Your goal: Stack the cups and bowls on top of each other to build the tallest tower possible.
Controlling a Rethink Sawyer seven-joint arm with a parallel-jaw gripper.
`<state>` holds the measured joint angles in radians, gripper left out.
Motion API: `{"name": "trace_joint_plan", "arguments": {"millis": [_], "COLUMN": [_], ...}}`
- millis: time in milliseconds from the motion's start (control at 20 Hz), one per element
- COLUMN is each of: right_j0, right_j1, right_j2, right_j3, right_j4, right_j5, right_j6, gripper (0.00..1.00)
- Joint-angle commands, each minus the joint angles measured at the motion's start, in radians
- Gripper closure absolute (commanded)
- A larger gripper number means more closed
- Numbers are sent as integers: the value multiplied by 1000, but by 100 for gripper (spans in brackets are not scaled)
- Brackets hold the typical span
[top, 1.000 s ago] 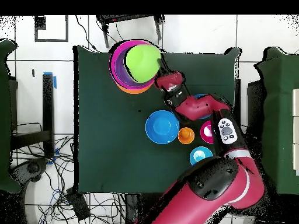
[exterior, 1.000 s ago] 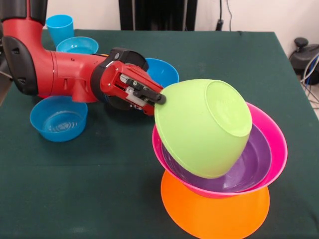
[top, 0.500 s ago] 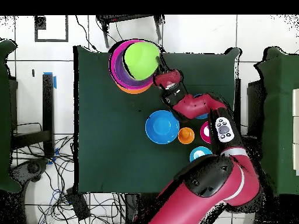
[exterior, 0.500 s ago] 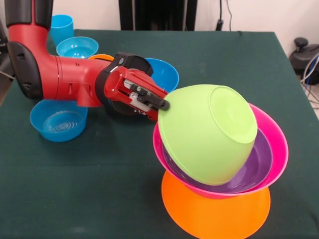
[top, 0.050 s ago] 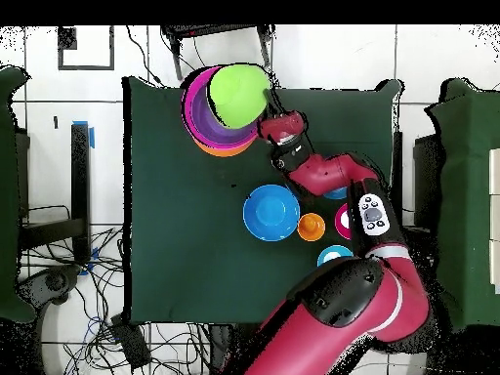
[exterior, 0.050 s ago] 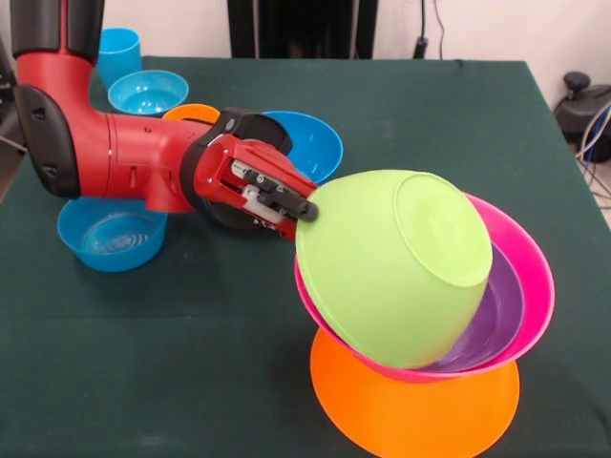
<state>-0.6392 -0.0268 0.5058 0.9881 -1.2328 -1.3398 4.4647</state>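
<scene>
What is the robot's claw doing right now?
End effector: shut on the green bowl, gripping its rim and holding it tipped over the pink bowl.

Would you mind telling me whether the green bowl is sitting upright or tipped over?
Tipped: the green bowl shows its flat base, resting on its side inside the purple bowl.

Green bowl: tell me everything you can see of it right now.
The green bowl is glossy lime plastic, tipped on its side so its flat base faces the front camera. It leans in the purple bowl, itself nested in the pink bowl above the orange plate. The gripper meets its rim; its grip is unclear.
</scene>
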Motion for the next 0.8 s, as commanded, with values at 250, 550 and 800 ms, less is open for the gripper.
{"name": "trace_joint_plan", "arguments": {"millis": [250,550,800], "right_j0": [83,96,102], "right_j1": [18,20,9], "right_j2": [-22,-32,-44], "right_j3": [-83,-95,-76], "right_j4": [29,43,61], "right_j5": [177,176,177], "right_j6": [14,21,17], "gripper": [100,100,100]}}
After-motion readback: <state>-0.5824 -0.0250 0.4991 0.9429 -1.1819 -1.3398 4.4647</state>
